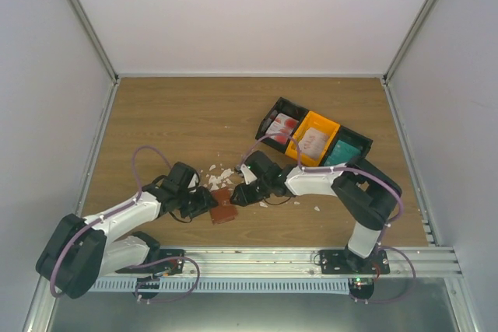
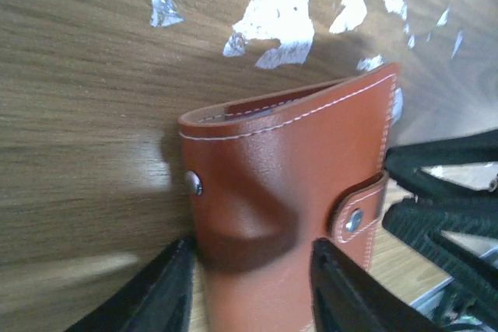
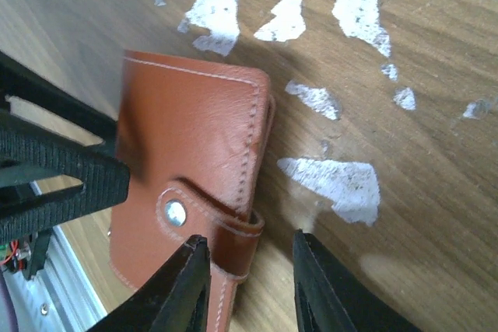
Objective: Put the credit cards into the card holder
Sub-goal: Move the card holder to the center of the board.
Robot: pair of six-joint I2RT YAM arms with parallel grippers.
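**Brown card holder lies shut between two grippers**

The card holder point(image 1: 223, 210) is on the wooden table point(image 1: 156, 122), near the front edge, between the two arms. It is a small, almost square wallet made of red-brown leather. It is folded shut. A thin line of white stitches runs along its edges. A little snap tab point(image 3: 206, 223) wraps round one side, and it has a shiny round silver button point(image 3: 175, 213) on it. Another silver button point(image 2: 193, 183) sits on the flat face near the other side. The leather looks smooth, with a soft dent in the middle.

The left gripper point(image 2: 250, 245) is right at the card holder. Its two black fingers are spread apart, with part of the leather showing between them. I cannot tell if they press on it.

The right gripper point(image 3: 250, 239) is at the tab side. Its fingers are spread too, and the end of the tab sits in the gap.

White scraps point(image 1: 218, 176) lie on the table just behind the card holder.

The credit cards are well apart from it, in a row of bins point(image 1: 268, 118) at the back right. A red-and-white card point(image 1: 282, 126) is in the first black bin, a pale card point(image 1: 313, 141) in the orange one, and a teal card point(image 1: 342, 153) in the last black one.
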